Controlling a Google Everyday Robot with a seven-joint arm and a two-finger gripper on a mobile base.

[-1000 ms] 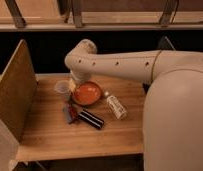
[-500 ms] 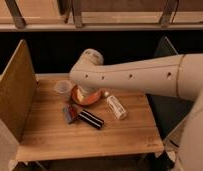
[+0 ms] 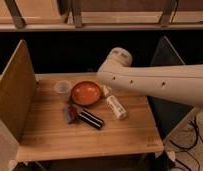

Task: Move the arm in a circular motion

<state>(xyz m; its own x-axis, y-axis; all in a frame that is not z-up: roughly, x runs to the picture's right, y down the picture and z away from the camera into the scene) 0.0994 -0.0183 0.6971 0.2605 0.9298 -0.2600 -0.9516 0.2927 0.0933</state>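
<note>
Our arm (image 3: pixel 160 82) reaches in from the right, its long axis crosswise over the table (image 3: pixel 55 140), elbow near the orange bowl (image 3: pixel 86 93). The end effector is out of sight; we cannot tell its state.

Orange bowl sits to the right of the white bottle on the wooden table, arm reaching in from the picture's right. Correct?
No. The camera view shows the orange bowl left of the white bottle, not right. Both do lie on the wooden table, and the arm does reach in from the picture's right. The hand is not in view.
</note>
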